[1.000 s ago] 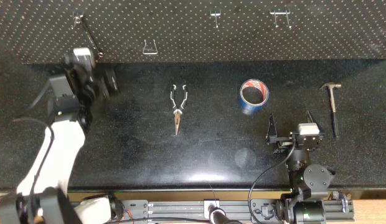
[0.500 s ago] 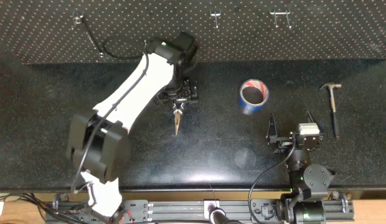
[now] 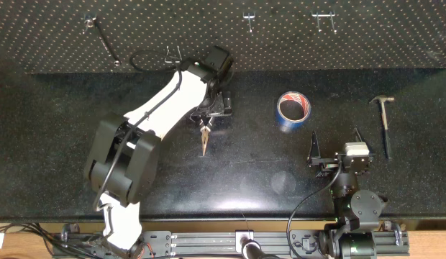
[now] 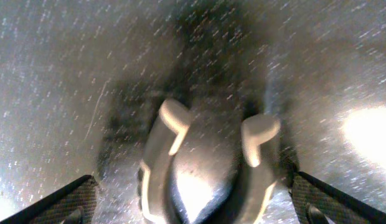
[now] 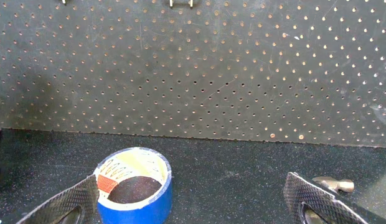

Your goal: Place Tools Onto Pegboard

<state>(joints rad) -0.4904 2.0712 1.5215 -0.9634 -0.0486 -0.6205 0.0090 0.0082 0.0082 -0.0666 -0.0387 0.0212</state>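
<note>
While the right arm has kept still, the left arm (image 3: 165, 101) has swung a long way. A second ago it was at the left end of the pegboard (image 3: 280, 43), near the hanging wrench (image 3: 104, 39). Half a second ago it was already over the pliers (image 3: 204, 137) in the middle of the table (image 3: 244, 180), and since then it has only slid a little to the right. Now the left gripper (image 3: 212, 109) sits low over the pliers' handles. Its fingers (image 4: 62, 202) are spread wide, with the two pale handles between them and apart from them, so it holds nothing. The pliers lie flat in the same spot as before, tip pointing away from the pegboard. The wrench hangs at the top left of the pegboard. The blue tape (image 3: 293, 109) and the hammer (image 3: 383, 119) lie on the table to the right and have not moved. The right gripper (image 3: 335, 144) is near its base, between the tape and the hammer, its fingers wide apart with nothing in them. Two hooks (image 3: 324, 20) stick out of the pegboard above the tape. Marks show on the inside of the tape roll, too small to read.
</note>
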